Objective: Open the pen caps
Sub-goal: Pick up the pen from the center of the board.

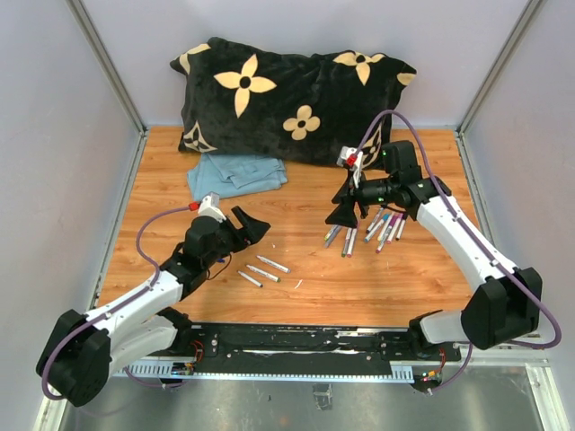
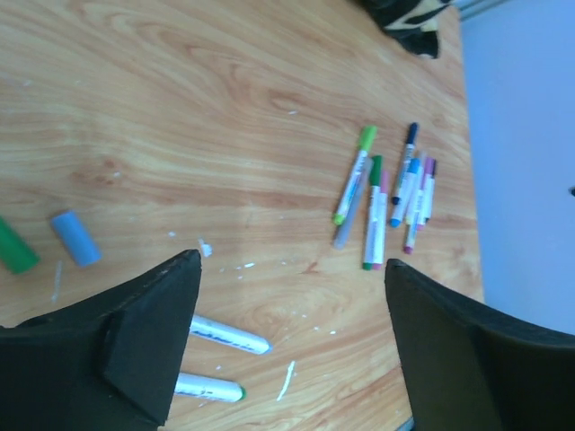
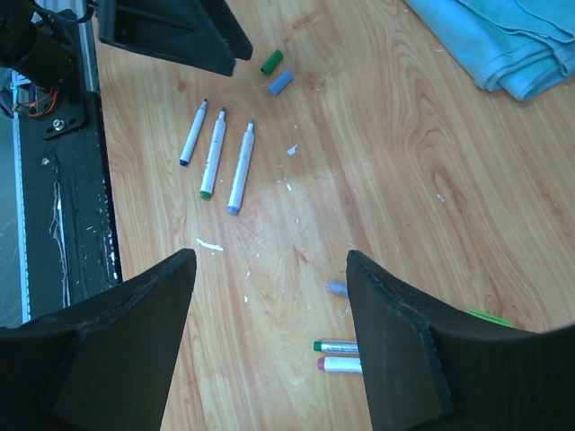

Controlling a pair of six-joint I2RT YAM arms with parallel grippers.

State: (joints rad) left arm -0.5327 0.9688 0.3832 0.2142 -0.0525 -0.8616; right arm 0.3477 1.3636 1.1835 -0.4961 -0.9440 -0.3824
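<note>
Pen caps (image 2: pixel 367 136) are mostly on their pens, in a bundle of capped pens (image 1: pixel 382 226) that lies close to the right edge of the table (image 1: pixel 359 287), fanned out and touching each other. Three caps are off. A green cap (image 3: pixel 271 61) and a blue cap (image 3: pixel 280 83) lie side by side on the wood, just beside the left gripper (image 1: pixel 244 229), on its side toward the blue cloth (image 1: pixel 235 173). Three open pens (image 3: pixel 213 148) lie nearly parallel near the front, not far from the black rail (image 3: pixel 63 180) at the near edge. The left gripper hangs over the wood with its jaws wide apart and nothing between them. The right gripper (image 3: pixel 269 260) hovers at the inner side of the bundle, jaws also apart and holding nothing; two capped pens show beside one of its fingers. A wide stretch of wood lies between the open pens and the bundle, marked with small white specks. The pillow (image 1: pixel 287 90) lies along the far edge.
</note>
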